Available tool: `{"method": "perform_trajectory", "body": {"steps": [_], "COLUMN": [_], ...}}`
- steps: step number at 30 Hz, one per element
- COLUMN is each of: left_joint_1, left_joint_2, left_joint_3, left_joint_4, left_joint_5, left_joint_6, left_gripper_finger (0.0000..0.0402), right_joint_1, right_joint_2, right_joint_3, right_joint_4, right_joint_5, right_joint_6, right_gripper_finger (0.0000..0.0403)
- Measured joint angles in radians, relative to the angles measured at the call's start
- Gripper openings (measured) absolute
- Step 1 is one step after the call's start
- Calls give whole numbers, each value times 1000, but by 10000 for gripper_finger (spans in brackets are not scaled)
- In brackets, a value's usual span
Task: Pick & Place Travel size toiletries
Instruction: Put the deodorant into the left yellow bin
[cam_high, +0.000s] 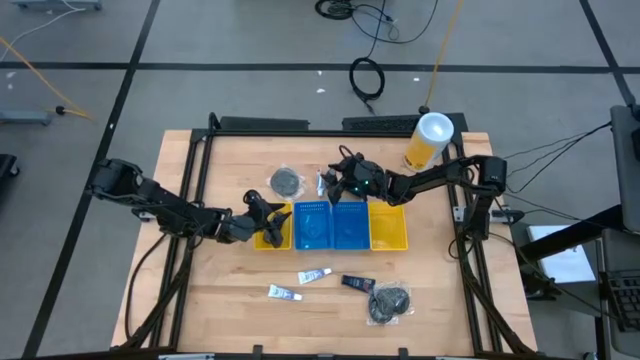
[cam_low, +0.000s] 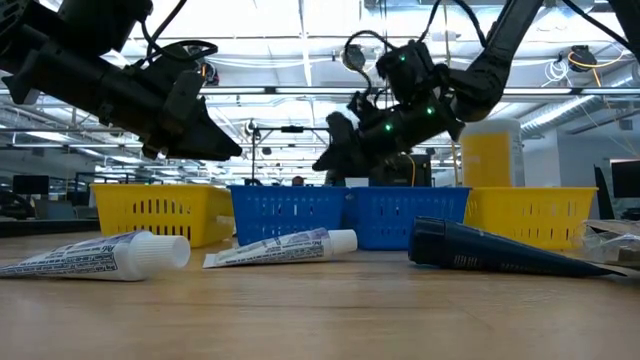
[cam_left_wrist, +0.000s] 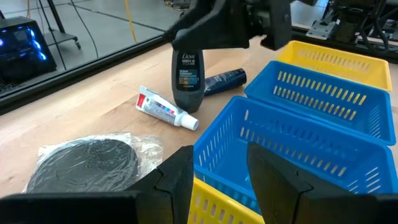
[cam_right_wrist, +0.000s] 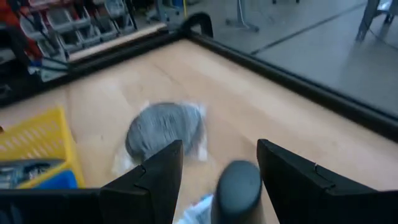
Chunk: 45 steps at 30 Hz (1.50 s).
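A dark Dove bottle (cam_left_wrist: 186, 78) stands upright on the table beyond the bins, next to a white tube (cam_left_wrist: 166, 111) and a navy tube (cam_left_wrist: 224, 79). My right gripper (cam_high: 340, 185) is open at it, and the bottle's dark top (cam_right_wrist: 236, 186) sits between its fingers. My left gripper (cam_left_wrist: 221, 171) seems to grip the wall of the left yellow bin (cam_high: 272, 232). A wrapped grey-black bundle (cam_high: 286, 181) lies on the far side. Two white tubes (cam_high: 313, 275) (cam_high: 283, 292), a navy tube (cam_high: 357, 283) and another bundle (cam_high: 390, 302) lie near the front edge. My right gripper comes at the bottle from the side, one finger (cam_right_wrist: 292, 180) on each side of its dark top (cam_right_wrist: 239, 177). A gap shows beside one finger. I cannot tell whether the other finger touches the top. The bottle is upright.
Four bins stand in a row mid-table: yellow, blue (cam_high: 312, 228), blue (cam_high: 350, 228), yellow (cam_high: 388, 228). A large yellow canister with a white lid (cam_high: 430, 140) stands at the far right corner. Bare wood lies to the left and right of the bins.
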Motion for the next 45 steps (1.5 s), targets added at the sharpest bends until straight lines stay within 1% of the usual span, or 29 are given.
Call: {"method": "perform_trajectory", "body": {"steps": [3,7,27,29,31,37,45], "left_joint_1": [0,0,0,0,0,0,0], "left_joint_2": [0,0,0,0,0,0,0], "left_joint_3": [0,0,0,0,0,0,0], "left_joint_4": [0,0,-1,-1,-1,-1,-1], "left_joint_5": [0,0,0,0,0,0,0], "left_joint_6": [0,0,0,0,0,0,0], "left_gripper_finger": [147,147,147,147,147,148,147], "right_joint_1": [0,0,0,0,0,0,0], "right_joint_2": [6,2,3,3,3,3,3], "right_joint_3": [-4,-2,-2,-2,-2,-2,-2], "right_joint_4": [-23,-16,-22,-24,-33,-42,-44], "right_joint_5": [0,0,0,0,0,1,1], "right_joint_6": [0,23,26,27,38,43,26], "right_gripper_finger": [199,199,196,186,168,91,89]}}
